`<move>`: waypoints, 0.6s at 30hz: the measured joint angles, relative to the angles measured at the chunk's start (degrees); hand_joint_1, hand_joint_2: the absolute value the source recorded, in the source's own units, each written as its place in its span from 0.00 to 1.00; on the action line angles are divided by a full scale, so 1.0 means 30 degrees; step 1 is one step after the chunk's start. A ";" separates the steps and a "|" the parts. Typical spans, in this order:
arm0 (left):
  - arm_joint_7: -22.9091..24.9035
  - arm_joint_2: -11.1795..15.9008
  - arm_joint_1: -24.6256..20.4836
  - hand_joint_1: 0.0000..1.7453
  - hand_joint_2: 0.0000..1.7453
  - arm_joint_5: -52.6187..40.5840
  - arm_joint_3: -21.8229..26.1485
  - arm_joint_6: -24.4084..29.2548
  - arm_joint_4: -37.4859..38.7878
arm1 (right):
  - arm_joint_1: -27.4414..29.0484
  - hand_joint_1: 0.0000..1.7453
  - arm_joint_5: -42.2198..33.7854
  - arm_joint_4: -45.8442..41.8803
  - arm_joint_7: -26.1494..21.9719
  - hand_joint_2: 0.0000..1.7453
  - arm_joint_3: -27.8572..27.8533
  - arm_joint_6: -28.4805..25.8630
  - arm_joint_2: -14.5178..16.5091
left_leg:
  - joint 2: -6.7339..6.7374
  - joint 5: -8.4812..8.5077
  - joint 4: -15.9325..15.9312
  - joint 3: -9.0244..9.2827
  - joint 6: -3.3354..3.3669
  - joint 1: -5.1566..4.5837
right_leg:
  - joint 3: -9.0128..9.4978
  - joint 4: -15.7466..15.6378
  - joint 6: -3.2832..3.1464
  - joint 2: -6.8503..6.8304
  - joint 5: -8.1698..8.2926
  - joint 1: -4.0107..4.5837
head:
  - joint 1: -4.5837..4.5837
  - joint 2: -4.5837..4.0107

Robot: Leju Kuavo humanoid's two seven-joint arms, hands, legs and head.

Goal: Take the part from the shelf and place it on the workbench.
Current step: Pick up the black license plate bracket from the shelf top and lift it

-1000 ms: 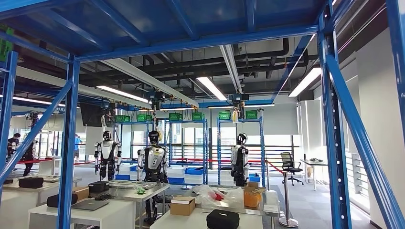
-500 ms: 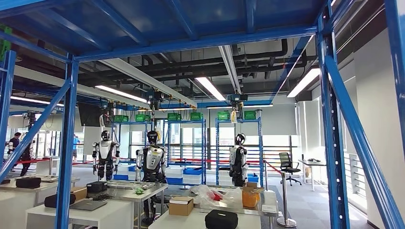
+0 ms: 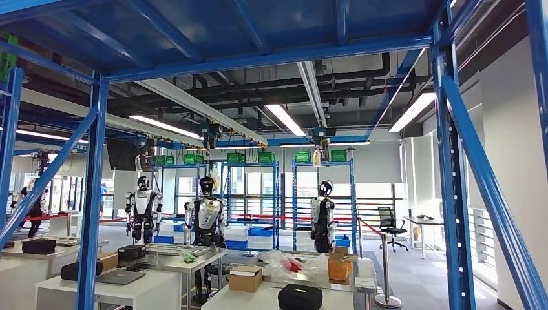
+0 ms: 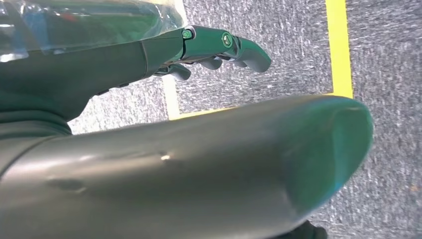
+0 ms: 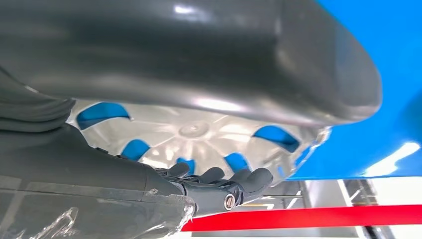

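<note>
In the right wrist view a silver disc-shaped part (image 5: 199, 132) with spoke-like cut-outs, wrapped in clear plastic, lies against a blue shelf surface (image 5: 378, 45). My right hand (image 5: 214, 186) reaches toward it. The thick thumb stands apart from the dark fingers (image 5: 246, 180), and the part shows face-on between them. Whether the fingertips touch its rim is unclear. My left hand (image 4: 219, 47) hangs over the grey carpet with its fingers stretched out and nothing in them. The head view looks out through the blue shelf frame (image 3: 94, 194).
Blue uprights and diagonal braces (image 3: 455, 194) frame the head view on both sides. Beyond stand tables with a black case (image 3: 300, 297) and a cardboard box (image 3: 245, 279), and other robots (image 3: 207, 219). Yellow floor tape (image 4: 338, 45) runs under the left hand.
The head view stayed practically the same. A person at the far left walked on. The shelf frame and the tables stay as they were.
</note>
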 joint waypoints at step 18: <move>0.0628 0.0080 0.0070 0.00 0.00 0.0033 0.0000 0.0708 -0.0016 | 0.0858 0.00 -0.1146 0.2771 0.0029 0.00 0.0900 -0.0158 0.0605 | -0.0001 -0.0002 0.0002 0.0002 0.0002 0.0001 | 0.0001 -0.0012 0.0000 -0.0001 0.0000 0.0002 | -0.0042 0.0000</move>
